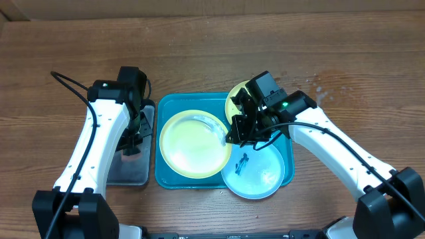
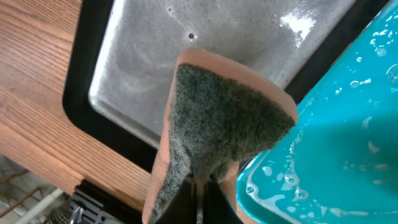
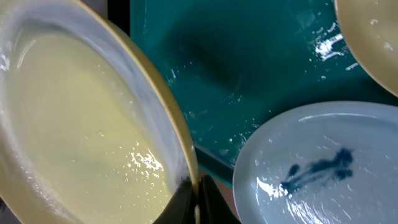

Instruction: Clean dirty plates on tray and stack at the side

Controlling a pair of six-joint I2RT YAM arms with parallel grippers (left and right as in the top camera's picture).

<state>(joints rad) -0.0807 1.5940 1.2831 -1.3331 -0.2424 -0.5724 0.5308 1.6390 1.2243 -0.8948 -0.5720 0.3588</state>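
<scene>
The teal tray [image 1: 171, 106] holds two plates, with a third held above it. A large pale yellow-green plate [image 1: 189, 146] is wet, with a whitish streak near the right rim; my right gripper [image 1: 234, 136] is shut on its right rim, also seen in the right wrist view [image 3: 194, 186] on that plate [image 3: 81, 124]. A pale blue-white plate [image 1: 262, 174] with a dark blue smear lies at the tray's front right [image 3: 311, 162]. Another yellow-green plate [image 1: 234, 98] sits at the back right, partly under the right arm. My left gripper [image 2: 198, 186] is shut on an orange sponge with a dark green scouring face [image 2: 217, 112].
A black-rimmed grey metal tray [image 1: 126, 169] lies left of the teal tray, under the left gripper; it looks wet [image 2: 137, 56]. The teal tray's rim [image 2: 273, 180] has water drops. Wooden tabletop [image 1: 199, 46] surrounds everything.
</scene>
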